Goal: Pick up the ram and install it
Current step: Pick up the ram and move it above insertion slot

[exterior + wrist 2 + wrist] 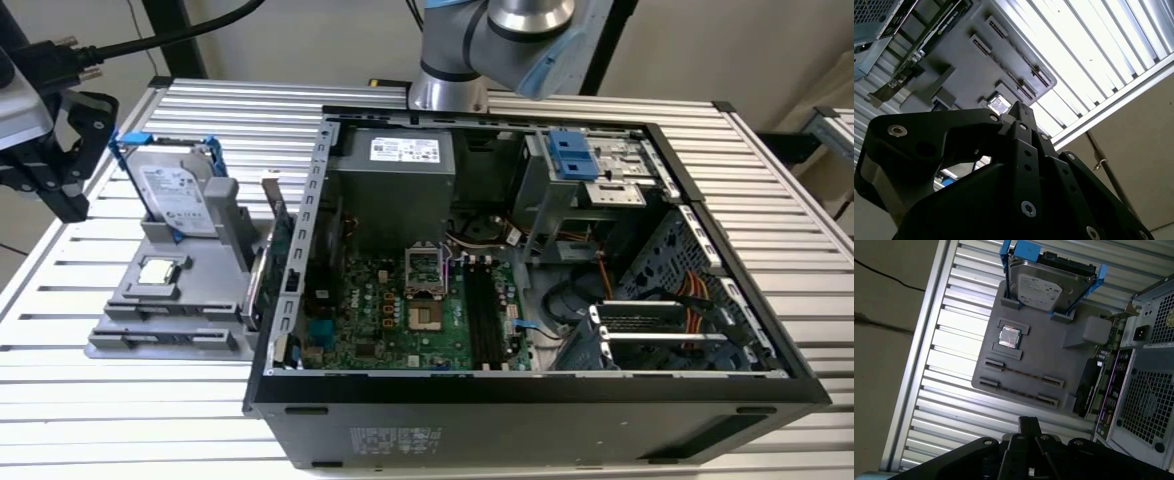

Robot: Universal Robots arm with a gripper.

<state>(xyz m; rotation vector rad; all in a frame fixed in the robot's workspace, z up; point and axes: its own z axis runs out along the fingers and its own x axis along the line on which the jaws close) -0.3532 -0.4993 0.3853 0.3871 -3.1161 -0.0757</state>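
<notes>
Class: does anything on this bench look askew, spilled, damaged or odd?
Nothing stands out. The hard drive stands in its frame on the grey holder, the CPU chip sits square in its pocket, the ram stands edge-on between its brackets, and the computer case lies open.

Ribbed metal table — matt grey plastic tray (shiny-topped hdd)

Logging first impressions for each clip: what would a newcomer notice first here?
The open black computer case with its green motherboard dominates the slatted metal table in the exterior view. To the exterior view's left of it, a grey fixture tray holds a silver hard drive in a blue frame and a small square silver chip.
</notes>
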